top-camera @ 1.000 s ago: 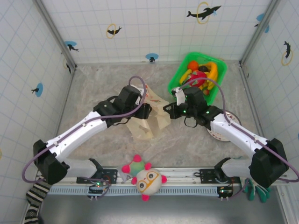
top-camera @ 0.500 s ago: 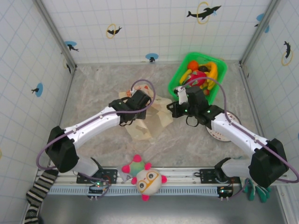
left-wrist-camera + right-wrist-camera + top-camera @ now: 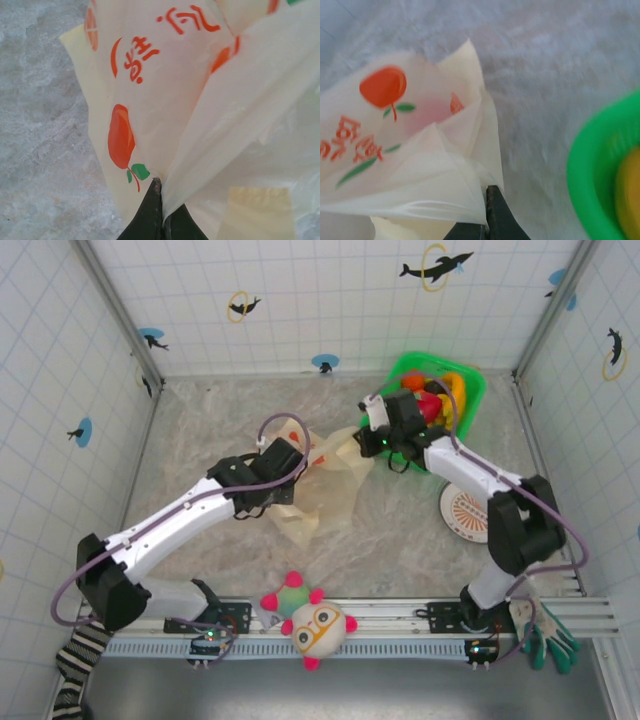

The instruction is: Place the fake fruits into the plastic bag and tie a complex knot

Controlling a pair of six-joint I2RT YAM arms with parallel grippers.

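Held up over mid-table [image 3: 200, 430], the plastic bag [image 3: 335, 482] was gripped on its left by the left pincer [image 3: 161, 200], closed tight on a fold of film. Its upper right edge was clamped by the equally shut right pincer [image 3: 486, 200], apparently so that the mouth could be drawn open between them. Red characters were printed beside orange fruit motifs but could not be read, and the fake fruits [image 3: 430, 402] were left unbagged in the green basket [image 3: 476, 392] at the right.
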